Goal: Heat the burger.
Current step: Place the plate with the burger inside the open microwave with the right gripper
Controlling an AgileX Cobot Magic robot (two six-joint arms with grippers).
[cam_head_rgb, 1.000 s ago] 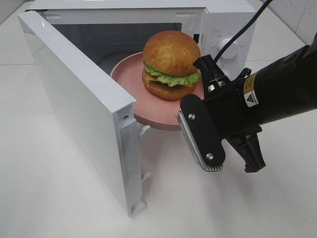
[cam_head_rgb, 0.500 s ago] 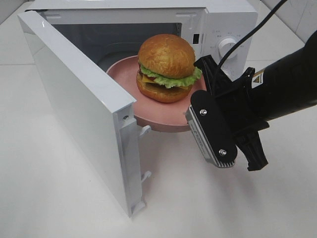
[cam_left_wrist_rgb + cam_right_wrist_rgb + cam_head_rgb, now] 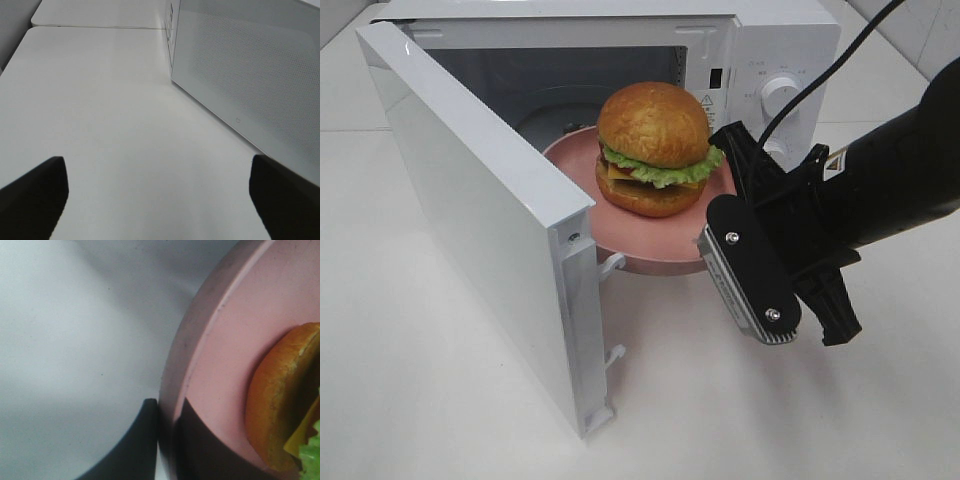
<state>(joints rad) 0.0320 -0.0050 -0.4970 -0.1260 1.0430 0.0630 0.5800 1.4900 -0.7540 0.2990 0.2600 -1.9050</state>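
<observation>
"Burger (image 3: 653,150): where is it sitting?"

"On the plate (image 3: 620,240), halfway into the microwave (image 3: 770,40). My right jaws are pinching the plate's rim shut. I'm judging it needs pushing deeper, level, then releasing. My left jaws are idling wide open, empty."

"Anything hidden?"

"The door (image 3: 480,200) is hiding whether the plate is touching down inside."

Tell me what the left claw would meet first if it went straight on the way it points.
Probably nothing: the open left claw points across the white table, and the microwave door stands off to its side. Depth is hard to judge.
</observation>
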